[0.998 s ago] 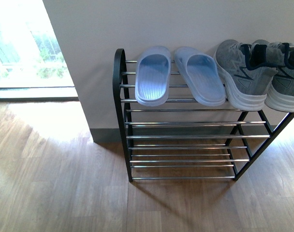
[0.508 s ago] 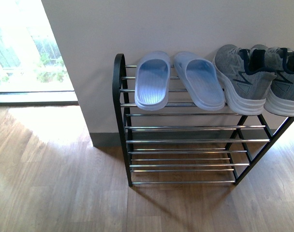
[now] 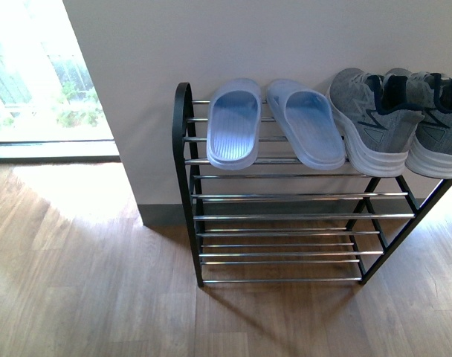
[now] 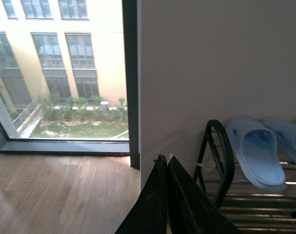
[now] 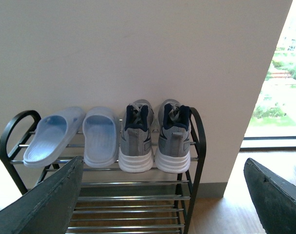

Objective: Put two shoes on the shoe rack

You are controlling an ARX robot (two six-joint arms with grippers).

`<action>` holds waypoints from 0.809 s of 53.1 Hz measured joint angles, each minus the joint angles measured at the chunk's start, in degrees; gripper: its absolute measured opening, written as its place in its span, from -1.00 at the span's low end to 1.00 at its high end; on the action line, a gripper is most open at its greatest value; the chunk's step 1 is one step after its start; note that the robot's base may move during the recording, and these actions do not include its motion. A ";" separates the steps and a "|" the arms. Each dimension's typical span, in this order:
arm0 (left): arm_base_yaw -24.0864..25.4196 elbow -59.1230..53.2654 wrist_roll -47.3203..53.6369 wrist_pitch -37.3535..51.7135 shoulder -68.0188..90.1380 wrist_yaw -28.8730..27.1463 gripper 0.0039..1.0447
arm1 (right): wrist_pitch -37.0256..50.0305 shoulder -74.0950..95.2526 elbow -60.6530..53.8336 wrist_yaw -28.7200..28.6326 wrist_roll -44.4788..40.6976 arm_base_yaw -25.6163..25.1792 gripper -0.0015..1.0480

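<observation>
Two grey sneakers with white soles stand side by side on the top tier of the shoe rack [image 3: 184, 149], at its right end: one shoe [image 3: 371, 123] [image 5: 136, 139] and beside it the other [image 3: 438, 126] [image 5: 173, 137], heels facing me. The rack [image 5: 196, 146] [image 4: 217, 146] has a black frame and chrome rods. My left gripper [image 4: 166, 161] is shut with nothing in it, off the rack's left end. My right gripper [image 5: 162, 195] is open and empty, back from the rack, facing the sneakers. Neither arm shows in the front view.
A pair of light blue slippers [image 3: 235, 125] [image 3: 308, 123] lies on the top tier, left of the sneakers. The lower tiers [image 3: 285, 216] hold nothing. A white wall [image 3: 285, 37] backs the rack. A floor-level window [image 3: 40, 74] is at the left over a wooden floor [image 3: 85, 282].
The front view has shifted slightly, so the rack sits a little lower in frame than earlier. The shoes and slippers have not moved on the rack.
</observation>
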 joint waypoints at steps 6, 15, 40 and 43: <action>0.17 -1.51 0.02 -2.32 -3.89 0.48 -0.98 | 0.00 0.00 0.00 -0.02 0.00 0.00 0.82; 0.17 -3.58 0.02 -6.82 -10.49 0.46 -0.98 | 0.00 0.00 0.00 -0.02 0.00 0.00 0.82; 0.17 -5.42 0.07 -17.94 -24.61 0.46 -0.98 | 0.00 0.00 0.00 -0.02 0.00 0.00 0.82; 0.17 -5.42 0.07 -19.41 -26.05 0.48 -0.98 | 0.00 0.00 0.00 -0.02 0.00 0.00 0.82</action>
